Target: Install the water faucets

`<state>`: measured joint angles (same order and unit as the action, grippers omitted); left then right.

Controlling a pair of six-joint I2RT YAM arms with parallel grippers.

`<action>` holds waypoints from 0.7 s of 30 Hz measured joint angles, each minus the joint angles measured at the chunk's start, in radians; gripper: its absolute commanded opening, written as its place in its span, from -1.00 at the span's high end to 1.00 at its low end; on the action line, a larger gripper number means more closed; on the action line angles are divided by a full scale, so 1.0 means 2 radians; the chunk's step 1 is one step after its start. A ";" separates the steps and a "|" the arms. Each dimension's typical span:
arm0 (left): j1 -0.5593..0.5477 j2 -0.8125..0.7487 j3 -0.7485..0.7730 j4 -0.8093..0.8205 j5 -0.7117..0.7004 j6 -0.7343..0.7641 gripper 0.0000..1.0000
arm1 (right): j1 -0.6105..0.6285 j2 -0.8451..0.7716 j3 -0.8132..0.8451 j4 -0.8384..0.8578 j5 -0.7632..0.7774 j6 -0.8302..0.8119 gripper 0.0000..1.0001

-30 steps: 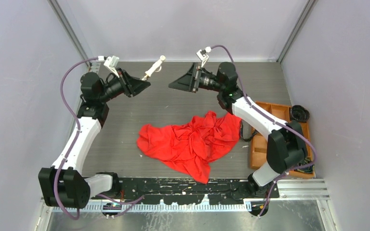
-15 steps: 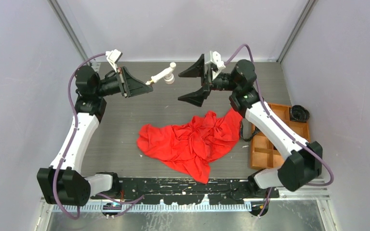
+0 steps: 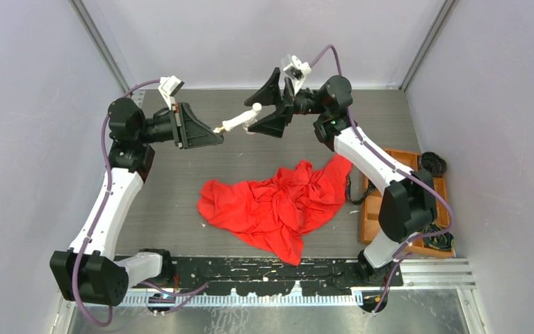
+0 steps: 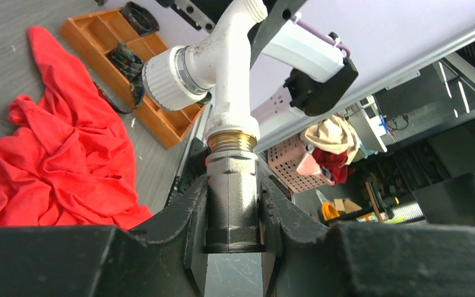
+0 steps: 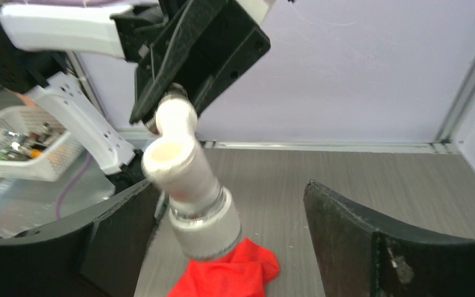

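Over the desk (image 3: 181, 174), your right end effector (image 3: 263, 110) now straddles the faucet (image 3: 242, 121), jaws apart. Your left end effector (image 3: 214, 133) stays clamped on its fitting (image 4: 232, 198); tightening looks next.

Pale lilac walls (image 3: 264, 35) close in three sides, with silver posts (image 3: 427, 43) running up the back corners. The bench (image 3: 174, 174) is dark grey, ribbed and evenly lit. Out past the enclosure, a pink basket (image 4: 278, 164) sits among workshop clutter.
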<state>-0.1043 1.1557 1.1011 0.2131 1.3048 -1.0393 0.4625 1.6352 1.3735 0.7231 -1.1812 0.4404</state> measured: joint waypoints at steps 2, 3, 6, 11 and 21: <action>-0.004 0.000 0.000 0.000 0.003 0.000 1.00 | 0.000 0.012 0.022 0.009 -0.010 0.032 -0.38; -0.006 0.000 0.000 0.000 0.004 0.000 1.00 | 0.000 0.018 0.034 0.010 -0.015 0.046 -0.22; -0.007 0.001 0.000 0.002 -0.001 0.000 1.00 | 0.000 0.038 0.063 0.034 -0.039 0.105 0.22; -0.005 0.009 0.000 0.000 -0.006 0.002 1.00 | 0.001 0.061 0.072 0.096 -0.057 0.221 0.50; -0.010 0.001 0.020 -0.128 -0.060 0.175 1.00 | -0.004 0.073 0.019 0.150 -0.015 0.444 0.99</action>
<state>-0.1246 1.1568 1.1416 -0.0425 1.1851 -0.6884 0.4549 1.7809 1.4113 1.0241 -1.2110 1.3277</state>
